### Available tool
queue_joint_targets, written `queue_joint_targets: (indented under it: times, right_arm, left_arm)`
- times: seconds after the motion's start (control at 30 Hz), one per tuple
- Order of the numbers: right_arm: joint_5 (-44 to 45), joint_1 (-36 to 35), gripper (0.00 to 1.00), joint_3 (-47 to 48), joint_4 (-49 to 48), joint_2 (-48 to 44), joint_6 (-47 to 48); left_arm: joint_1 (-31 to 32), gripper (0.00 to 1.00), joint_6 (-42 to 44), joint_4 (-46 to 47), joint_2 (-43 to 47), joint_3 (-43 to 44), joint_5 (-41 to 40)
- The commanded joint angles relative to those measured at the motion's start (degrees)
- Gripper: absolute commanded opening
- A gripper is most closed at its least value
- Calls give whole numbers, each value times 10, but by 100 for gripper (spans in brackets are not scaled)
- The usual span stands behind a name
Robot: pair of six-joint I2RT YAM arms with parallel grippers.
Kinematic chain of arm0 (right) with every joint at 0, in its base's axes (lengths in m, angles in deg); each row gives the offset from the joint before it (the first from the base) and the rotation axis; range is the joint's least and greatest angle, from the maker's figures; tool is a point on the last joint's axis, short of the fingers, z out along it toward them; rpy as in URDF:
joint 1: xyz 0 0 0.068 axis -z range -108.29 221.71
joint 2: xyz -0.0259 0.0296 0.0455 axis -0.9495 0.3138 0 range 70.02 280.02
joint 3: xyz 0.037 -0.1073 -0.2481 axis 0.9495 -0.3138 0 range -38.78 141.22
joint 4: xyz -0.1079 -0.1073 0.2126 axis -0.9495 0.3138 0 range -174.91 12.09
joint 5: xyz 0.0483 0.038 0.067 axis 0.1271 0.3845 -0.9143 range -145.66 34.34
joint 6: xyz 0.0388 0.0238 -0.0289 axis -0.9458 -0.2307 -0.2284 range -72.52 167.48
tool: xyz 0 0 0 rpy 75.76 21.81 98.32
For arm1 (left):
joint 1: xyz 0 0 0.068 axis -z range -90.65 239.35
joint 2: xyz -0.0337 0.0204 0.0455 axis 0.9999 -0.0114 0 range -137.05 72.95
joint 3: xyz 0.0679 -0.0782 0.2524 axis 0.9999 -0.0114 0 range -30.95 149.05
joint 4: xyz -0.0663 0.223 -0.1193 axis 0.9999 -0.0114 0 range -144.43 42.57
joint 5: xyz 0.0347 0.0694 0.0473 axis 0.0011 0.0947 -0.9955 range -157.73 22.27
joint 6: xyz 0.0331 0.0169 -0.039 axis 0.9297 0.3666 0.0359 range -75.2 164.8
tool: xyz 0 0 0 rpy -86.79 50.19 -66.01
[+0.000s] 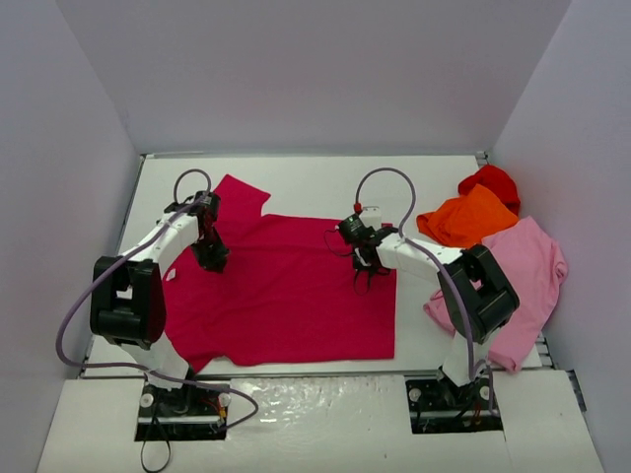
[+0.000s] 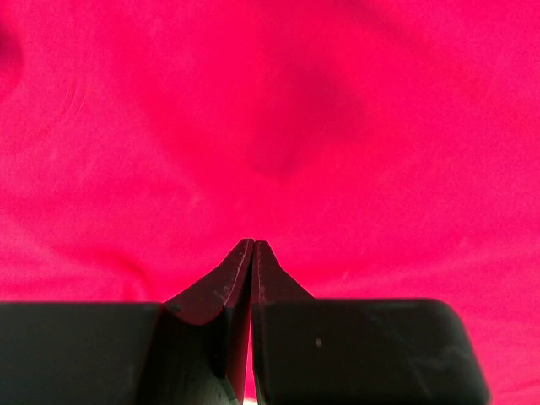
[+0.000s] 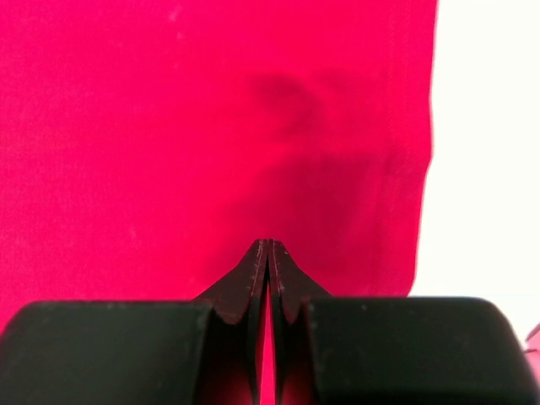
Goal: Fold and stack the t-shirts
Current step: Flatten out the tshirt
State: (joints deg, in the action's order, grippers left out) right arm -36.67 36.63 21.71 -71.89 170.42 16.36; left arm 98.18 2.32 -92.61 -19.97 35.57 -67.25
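The white table (image 1: 296, 172) carried everything. The big crimson shirt (image 1: 286, 296) lay spread flat across its middle, one sleeve pointing toward the far left and the straight hem edge on the right.

The pink shirt (image 1: 527, 266) was rumpled at the right side, well apart from the crimson one, with part of it drooping over the near right edge. Just beyond it lay the orange shirt (image 1: 468, 219), bunched up, and the red shirt (image 1: 491, 180) was crumpled at its far side, touching it.

The left gripper (image 1: 212, 260) was down on the crimson shirt's left part, near the far sleeve. Its jaws were closed, the fingertips (image 2: 245, 261) meeting in a point with barely a slit between them and cloth filling the wrist view. Whether a pinch of fabric sat between the tips could not be told.

The right gripper (image 1: 367, 276) was down near the shirt's far right corner, just inside the hem. Its jaws were closed too, the fingertips (image 3: 257, 261) pressed together over the cloth, bare table showing to the right of the hem. Again, a pinch of fabric could not be made out.
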Motion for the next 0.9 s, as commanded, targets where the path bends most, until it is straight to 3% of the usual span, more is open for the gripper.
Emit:
queue_joint_targets:
  times: [0.0,0.27,0.6,0.87]
  right_arm:
    - [53,12,0,30,-11,6,17]
    - [27,41,0,102,-26,97,50]
    - [-62,109,0,144,-60,169,71]
    - [-82,173,0,199,-60,213,87]
  left_arm:
    - [-12,0,-3,15,-63,88,12]
    - [-35,0,4,-4,-194,172,11]
    - [-56,0,6,-13,-286,264,28]
    - [-60,0,52,-35,-349,409,24]
